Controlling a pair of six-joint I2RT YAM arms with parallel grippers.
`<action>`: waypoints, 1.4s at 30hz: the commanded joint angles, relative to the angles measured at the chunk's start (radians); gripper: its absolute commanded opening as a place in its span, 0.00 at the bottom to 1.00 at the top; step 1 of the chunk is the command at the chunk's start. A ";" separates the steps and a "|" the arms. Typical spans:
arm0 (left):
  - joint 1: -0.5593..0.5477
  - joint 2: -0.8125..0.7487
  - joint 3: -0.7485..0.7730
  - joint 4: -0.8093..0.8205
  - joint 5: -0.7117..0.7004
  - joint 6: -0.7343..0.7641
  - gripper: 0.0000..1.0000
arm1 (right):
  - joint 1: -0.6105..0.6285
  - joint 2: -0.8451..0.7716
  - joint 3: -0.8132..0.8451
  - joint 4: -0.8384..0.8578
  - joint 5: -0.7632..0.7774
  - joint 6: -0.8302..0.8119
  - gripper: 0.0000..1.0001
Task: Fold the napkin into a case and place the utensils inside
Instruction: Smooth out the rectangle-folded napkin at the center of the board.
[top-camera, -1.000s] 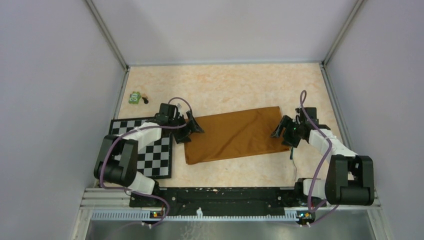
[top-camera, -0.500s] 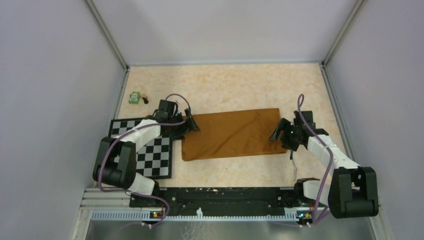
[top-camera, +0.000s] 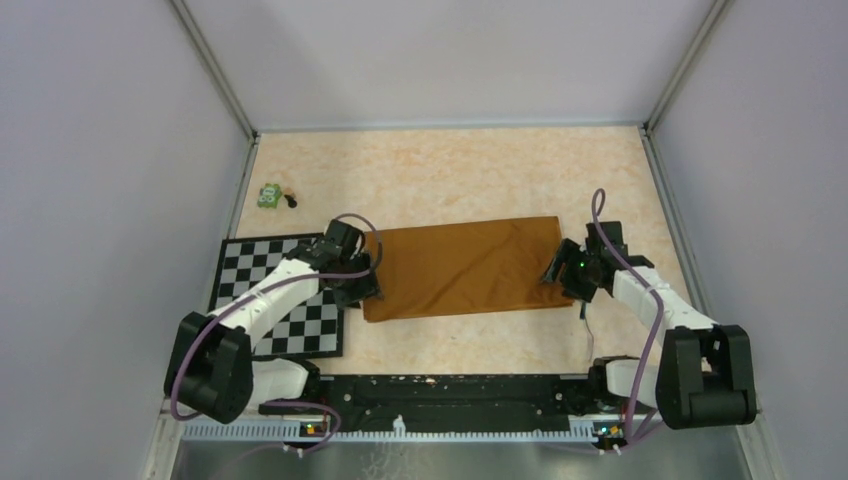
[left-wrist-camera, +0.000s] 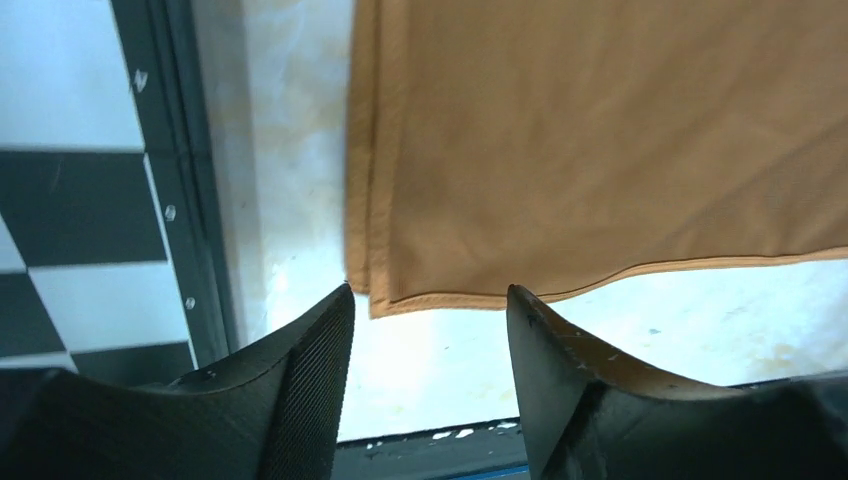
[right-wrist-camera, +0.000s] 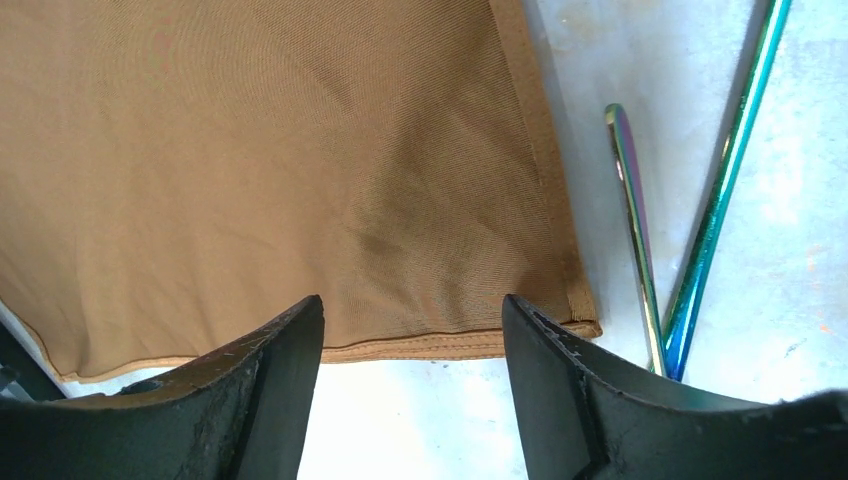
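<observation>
**Napkin (top-camera: 460, 268) folded flat on the worktop (top-camera: 450, 180)**

The left fingers (top-camera: 362, 290) stand apart over its near left corner, beside the checkered mat (top-camera: 290, 305). The right fingers (top-camera: 558, 272) stand apart over its near right corner. Two utensils (right-wrist-camera: 718, 190) lie just right of the cloth.

A lab robot cell: plain grey panel walls (top-camera: 100, 150), aluminium framing (top-camera: 214, 70).

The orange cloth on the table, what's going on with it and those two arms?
The napkin lies flat on the table, folded into a rectangle. The left gripper sits at its near left corner and the right gripper at its near right corner, both open and holding nothing. The utensils lie on the table just right of it, not yet inside.
</observation>
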 joint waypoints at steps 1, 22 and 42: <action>-0.047 0.012 -0.033 -0.089 -0.104 -0.090 0.62 | 0.023 -0.003 0.055 0.015 0.018 -0.031 0.64; -0.108 0.152 -0.082 -0.046 -0.250 -0.150 0.14 | 0.038 0.049 0.057 0.076 0.034 -0.061 0.61; -0.012 0.039 0.218 0.193 -0.037 0.000 0.57 | 0.032 0.398 0.422 0.195 -0.071 -0.045 0.65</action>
